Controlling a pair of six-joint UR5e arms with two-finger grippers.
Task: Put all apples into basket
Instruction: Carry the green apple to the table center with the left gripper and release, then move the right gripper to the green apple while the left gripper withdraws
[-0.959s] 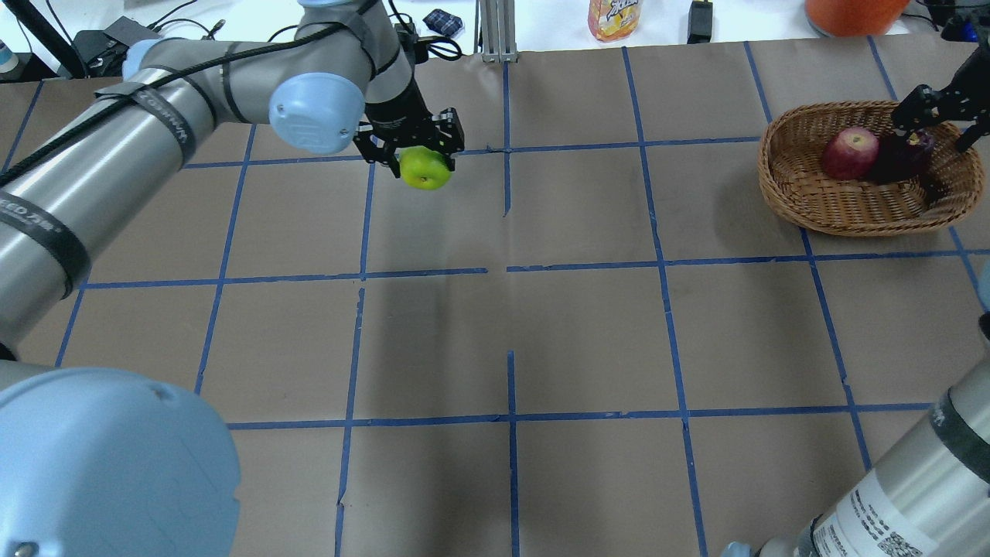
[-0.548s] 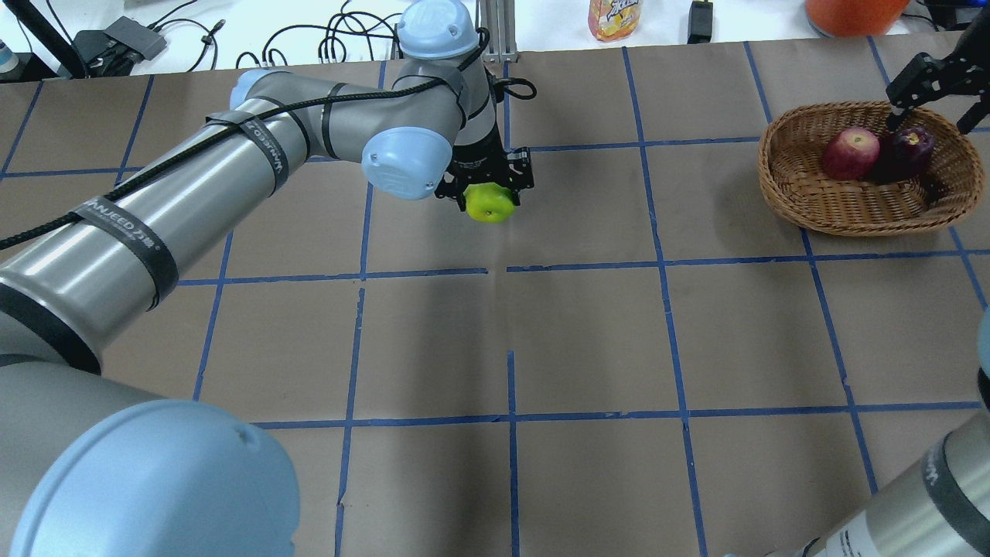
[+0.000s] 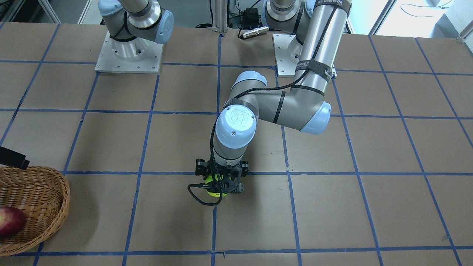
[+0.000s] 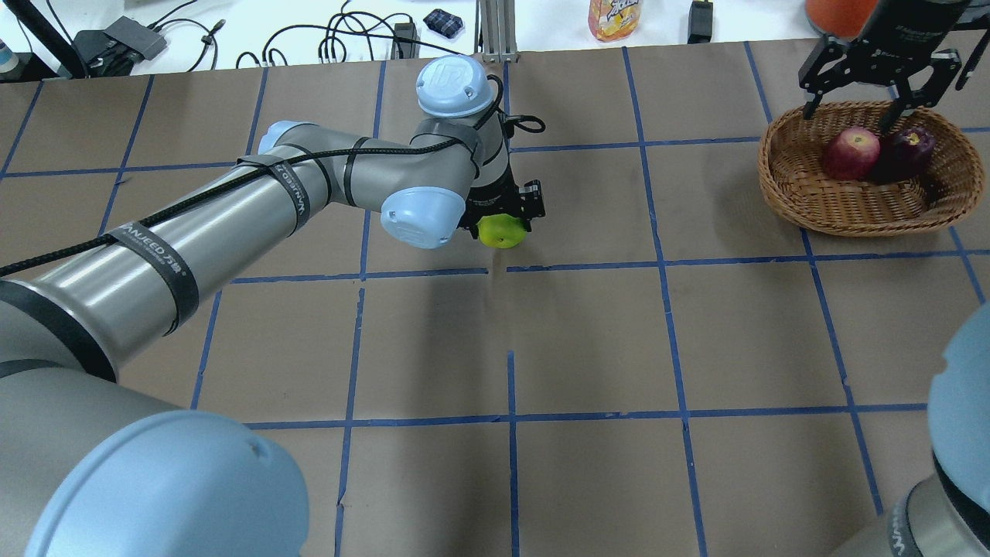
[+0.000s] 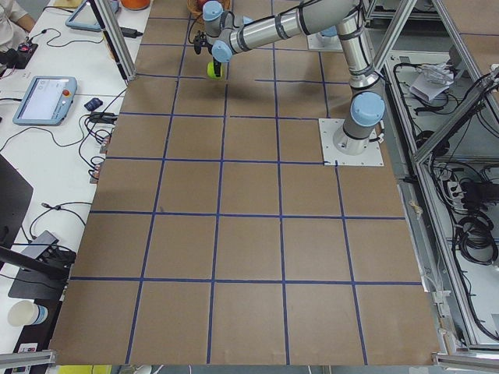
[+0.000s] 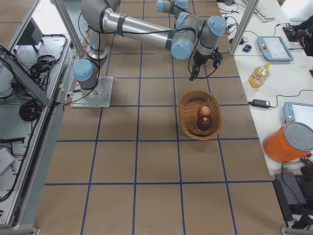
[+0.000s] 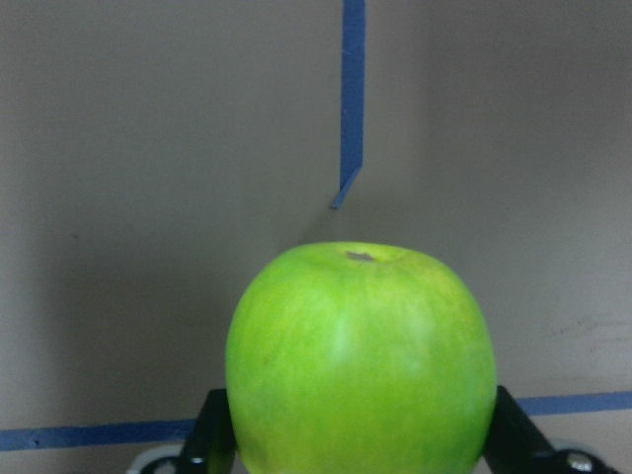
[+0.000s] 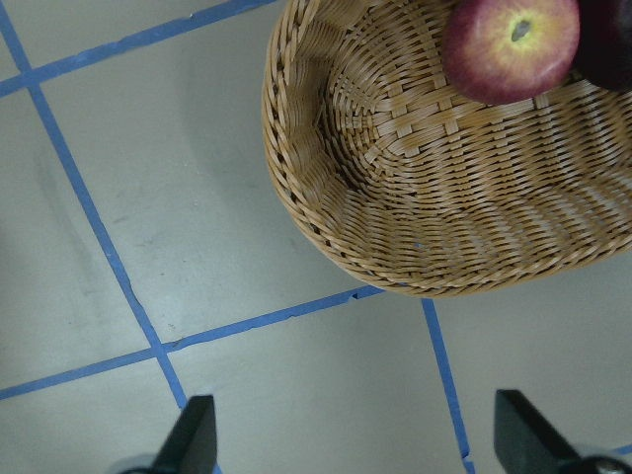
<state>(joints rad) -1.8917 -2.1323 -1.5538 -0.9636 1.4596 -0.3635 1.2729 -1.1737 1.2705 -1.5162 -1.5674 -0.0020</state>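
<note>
My left gripper (image 4: 504,224) is shut on the bright green apple (image 4: 501,230) and holds it low over the table's middle, left of the basket. The apple fills the left wrist view (image 7: 360,360) and also shows in the front view (image 3: 213,187). The wicker basket (image 4: 781,193) stands at the far right. It holds the red apple (image 4: 849,152) and the dark maroon apple (image 4: 905,151), side by side. My right gripper (image 4: 851,108) is open and empty above the basket's far rim. In the right wrist view its fingertips (image 8: 193,439) stand wide apart beside the basket (image 8: 395,197).
A juice bottle (image 4: 615,17), an orange bucket (image 4: 851,14) and cables lie on the white bench beyond the table's far edge. Brown paper with blue tape lines (image 4: 657,263) covers the table between the green apple and the basket.
My left arm has carried the green apple rightward and toward the table's middle. My right gripper has lifted away from the maroon apple to above the basket's far rim.
</note>
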